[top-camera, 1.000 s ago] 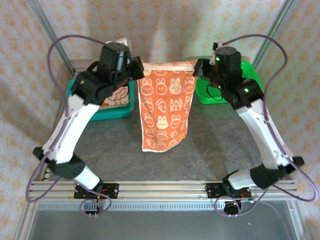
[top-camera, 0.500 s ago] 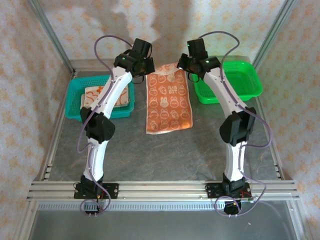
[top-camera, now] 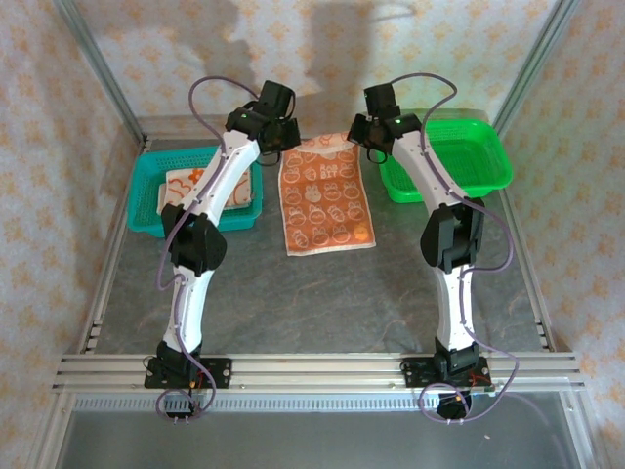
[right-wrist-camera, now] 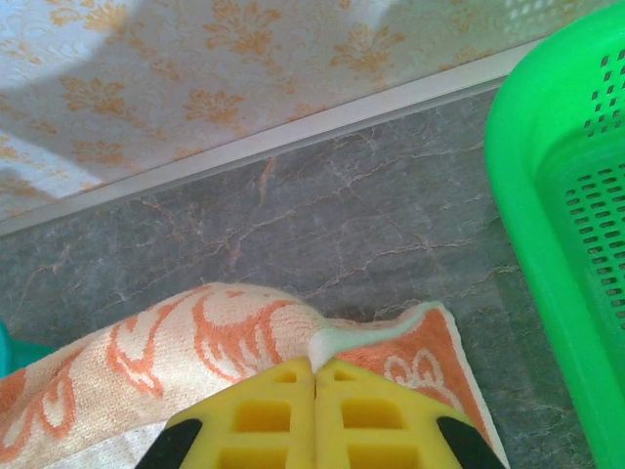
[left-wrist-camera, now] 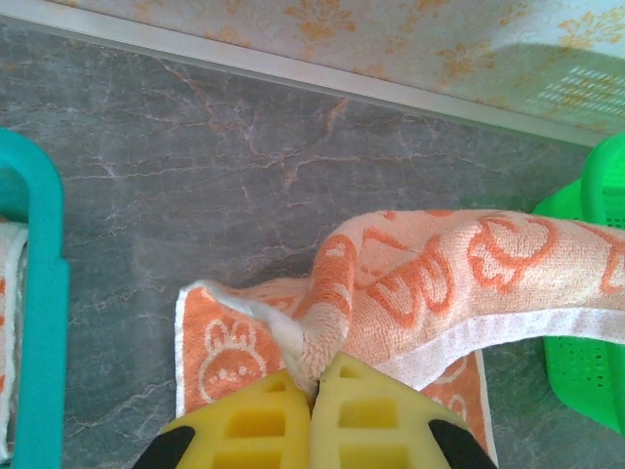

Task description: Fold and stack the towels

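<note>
An orange towel (top-camera: 324,200) with white rabbit prints lies flat on the grey table, its far edge lifted and curled over so the cream reverse shows. My left gripper (top-camera: 284,138) is shut on the towel's far left corner, which is pinched between the yellow fingertips (left-wrist-camera: 319,373). At the far right corner, my right gripper (top-camera: 360,133) is also shut on the cloth (right-wrist-camera: 314,368). The cream underside of the towel (left-wrist-camera: 430,283) sags between the two grips. A second towel (top-camera: 186,189) lies folded in the teal basket.
The teal basket (top-camera: 146,200) stands at the left of the towel and a green basket (top-camera: 479,181) at the right. The back wall rail (right-wrist-camera: 322,117) runs just beyond both grippers. The near half of the table (top-camera: 322,303) is bare grey stone.
Both arms have stretched out toward the back and come down. The towel, which hung in the air between the grippers, now lies on the table with only its far edge held up.
</note>
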Controlling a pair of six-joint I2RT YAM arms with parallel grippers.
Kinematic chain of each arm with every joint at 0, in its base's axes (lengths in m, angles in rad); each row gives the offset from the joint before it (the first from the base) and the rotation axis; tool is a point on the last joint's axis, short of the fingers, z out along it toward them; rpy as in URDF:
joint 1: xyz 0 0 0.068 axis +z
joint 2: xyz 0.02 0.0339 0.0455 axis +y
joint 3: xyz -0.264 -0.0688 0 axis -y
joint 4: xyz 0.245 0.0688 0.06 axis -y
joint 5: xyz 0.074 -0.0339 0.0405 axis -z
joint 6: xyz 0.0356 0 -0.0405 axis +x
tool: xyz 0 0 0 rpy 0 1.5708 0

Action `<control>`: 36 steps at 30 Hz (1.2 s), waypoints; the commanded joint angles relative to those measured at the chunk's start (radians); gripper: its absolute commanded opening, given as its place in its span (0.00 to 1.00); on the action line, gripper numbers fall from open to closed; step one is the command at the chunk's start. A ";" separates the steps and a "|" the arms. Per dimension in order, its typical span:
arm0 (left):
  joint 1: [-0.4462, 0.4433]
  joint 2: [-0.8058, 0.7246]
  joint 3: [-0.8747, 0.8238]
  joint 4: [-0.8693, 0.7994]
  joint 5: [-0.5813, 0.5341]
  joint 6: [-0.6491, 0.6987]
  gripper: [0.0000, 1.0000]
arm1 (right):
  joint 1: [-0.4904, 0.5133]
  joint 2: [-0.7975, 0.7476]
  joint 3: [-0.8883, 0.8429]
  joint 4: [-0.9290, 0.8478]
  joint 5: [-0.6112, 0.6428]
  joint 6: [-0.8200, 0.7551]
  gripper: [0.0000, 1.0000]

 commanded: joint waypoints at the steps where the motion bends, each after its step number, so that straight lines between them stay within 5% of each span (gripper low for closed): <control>1: 0.010 0.035 0.053 0.017 -0.026 0.032 0.00 | -0.016 0.047 0.052 0.002 -0.003 -0.019 0.00; 6: 0.012 0.052 0.085 -0.027 0.032 -0.012 0.00 | -0.022 0.052 0.055 -0.024 -0.036 -0.007 0.00; 27: -0.127 -0.451 -0.809 0.217 -0.030 -0.330 0.00 | -0.021 -0.426 -0.696 0.143 -0.073 0.032 0.00; 36: -0.176 -0.529 -1.048 0.331 -0.017 -0.402 0.00 | -0.007 -0.545 -0.990 0.234 -0.086 0.068 0.00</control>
